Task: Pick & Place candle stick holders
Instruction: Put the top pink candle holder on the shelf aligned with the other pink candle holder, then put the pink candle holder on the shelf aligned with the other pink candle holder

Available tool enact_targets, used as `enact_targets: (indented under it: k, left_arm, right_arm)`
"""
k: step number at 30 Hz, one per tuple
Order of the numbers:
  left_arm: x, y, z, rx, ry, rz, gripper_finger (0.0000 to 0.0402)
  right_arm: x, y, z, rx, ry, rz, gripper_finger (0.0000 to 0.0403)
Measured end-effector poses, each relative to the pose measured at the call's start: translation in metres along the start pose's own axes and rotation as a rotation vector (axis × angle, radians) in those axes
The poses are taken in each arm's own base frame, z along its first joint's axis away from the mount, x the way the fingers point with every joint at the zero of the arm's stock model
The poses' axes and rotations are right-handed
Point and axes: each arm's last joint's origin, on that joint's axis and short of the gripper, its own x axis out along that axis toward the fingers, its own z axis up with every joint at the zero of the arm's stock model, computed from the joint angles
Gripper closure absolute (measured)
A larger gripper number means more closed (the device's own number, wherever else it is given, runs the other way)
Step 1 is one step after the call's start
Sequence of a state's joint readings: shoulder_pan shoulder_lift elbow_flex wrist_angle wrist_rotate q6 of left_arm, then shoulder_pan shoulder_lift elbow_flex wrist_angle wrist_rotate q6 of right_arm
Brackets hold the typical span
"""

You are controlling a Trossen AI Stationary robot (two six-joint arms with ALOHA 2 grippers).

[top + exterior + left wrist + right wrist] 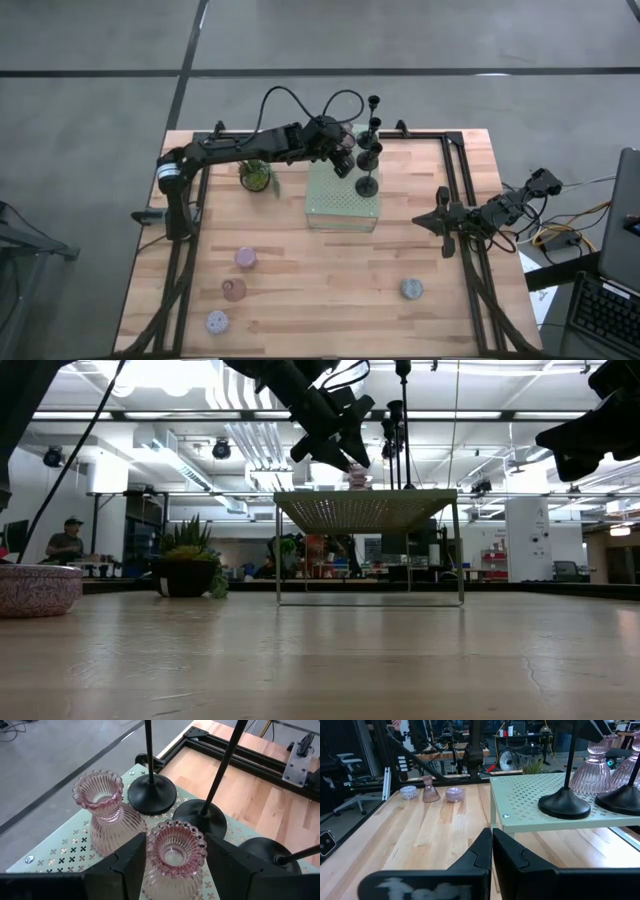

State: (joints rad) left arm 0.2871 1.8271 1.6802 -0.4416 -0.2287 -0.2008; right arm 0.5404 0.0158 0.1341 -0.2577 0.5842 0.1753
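Left gripper (172,865) open around a pink glass holder (175,852) on the green perforated stand (342,203), upper centre. Right gripper (491,845) closed, empty, parked at right edge.

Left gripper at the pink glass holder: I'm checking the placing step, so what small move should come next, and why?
Probably part the fingers a little wider and lift straight up. In the left wrist view the left gripper flanks a pink glass holder standing upright on the pale green perforated block, beside a second pink holder and black holders. A sideways retreat could knock those neighbours.
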Motion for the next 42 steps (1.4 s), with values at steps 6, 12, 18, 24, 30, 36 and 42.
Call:
enact_targets:
  k: [6,12,18,24,30,36,42]
  left_arm:
    - [0.0,0.0,0.0,-0.002,-0.004,-0.005,0.0209]
    - [0.0,-0.001,0.0,0.004,-0.003,-0.006,0.0199]
    - [0.0,-0.001,0.0,0.002,-0.005,-0.006,0.0163]
    - [-0.003,-0.004,0.004,0.013,-0.023,-0.023,0.0133]
    - [-0.01,-0.007,0.012,0.042,-0.026,-0.051,0.012]
    - [-0.036,-0.014,0.01,0.191,0.085,-0.065,0.0121]
    - [-0.089,-0.033,-0.001,0.287,0.184,-0.131,0.012]
  right_arm:
    - [0.0,0.0,0.0,0.0,0.0,0.0,0.0394]
    - [0.0,0.0,0.0,-0.002,0.0,0.0,0.0394]
    - [0.0,0.0,0.0,-0.002,0.0,0.0,0.0394]
    - [0.0,0.0,0.0,-0.002,0.0,0.0,0.0394]
    - [0.0,0.0,0.0,-0.002,0.0,0.0,0.0394]
    - [0.0,0.0,0.0,-0.001,0.0,0.0,0.0394]
    - [0.0,0.0,0.0,0.0,0.0,0.0,0.0394]
